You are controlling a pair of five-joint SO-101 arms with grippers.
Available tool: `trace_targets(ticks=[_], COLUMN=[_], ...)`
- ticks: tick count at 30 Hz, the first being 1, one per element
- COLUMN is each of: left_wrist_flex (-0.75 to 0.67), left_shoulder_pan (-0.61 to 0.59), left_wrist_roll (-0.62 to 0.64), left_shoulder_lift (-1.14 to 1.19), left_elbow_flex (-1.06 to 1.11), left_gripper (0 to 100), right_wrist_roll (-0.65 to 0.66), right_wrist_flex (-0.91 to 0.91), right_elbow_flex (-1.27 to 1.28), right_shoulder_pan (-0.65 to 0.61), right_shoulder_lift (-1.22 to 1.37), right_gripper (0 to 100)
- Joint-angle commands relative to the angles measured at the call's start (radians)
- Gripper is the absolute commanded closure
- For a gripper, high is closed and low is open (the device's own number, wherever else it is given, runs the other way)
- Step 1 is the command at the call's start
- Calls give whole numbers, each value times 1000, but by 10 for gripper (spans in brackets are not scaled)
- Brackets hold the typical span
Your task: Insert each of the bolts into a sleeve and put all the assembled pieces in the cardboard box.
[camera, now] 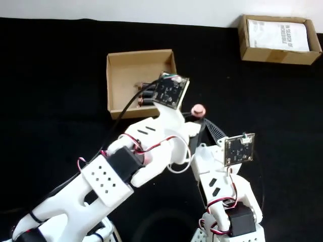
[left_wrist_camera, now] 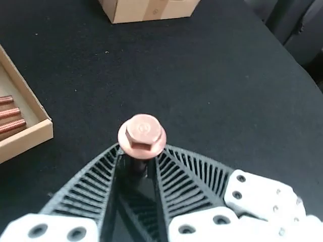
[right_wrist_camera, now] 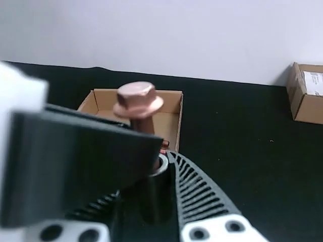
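A copper bolt [camera: 198, 110] with a hex flange head stands upright between both arms, to the right of the cardboard box [camera: 126, 75]. My left gripper [left_wrist_camera: 139, 164] is shut on the bolt [left_wrist_camera: 142, 136] just under its head. In the right wrist view the bolt [right_wrist_camera: 137, 102] goes down into a dark sleeve [right_wrist_camera: 155, 194], and my right gripper [right_wrist_camera: 156, 201] is shut on that sleeve. The bolt's head stands well above the sleeve's rim. Assembled pieces [camera: 144, 93] lie in the box, their copper threaded ends [left_wrist_camera: 10, 113] side by side.
A second cardboard box [camera: 280, 35] with a white paper in it sits at the far right of the black table. The left arm [camera: 131, 166] stretches from the near left across the middle, its wrist over the first box's right rim.
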Motion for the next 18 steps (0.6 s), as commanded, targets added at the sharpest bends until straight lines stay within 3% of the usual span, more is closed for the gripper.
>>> trace_targets(ticks=[1,8,18], left_wrist_flex=[106,219,356], left_shoulder_pan=[21,-45,-110], left_wrist_roll=[-71,-86,-94], left_shoulder_lift=[-54,-59,-182], left_elbow_flex=[-10,-10,-96], left_gripper=[946,704,829], right_wrist_roll=[-5,-5,-6], right_wrist_flex=[-21,-21,-21], right_elbow_flex=[-48,-48,-39], right_shoulder_pan=[19,19,45], right_shoulder_lift=[-2,-1,4], right_gripper=[992,992,992])
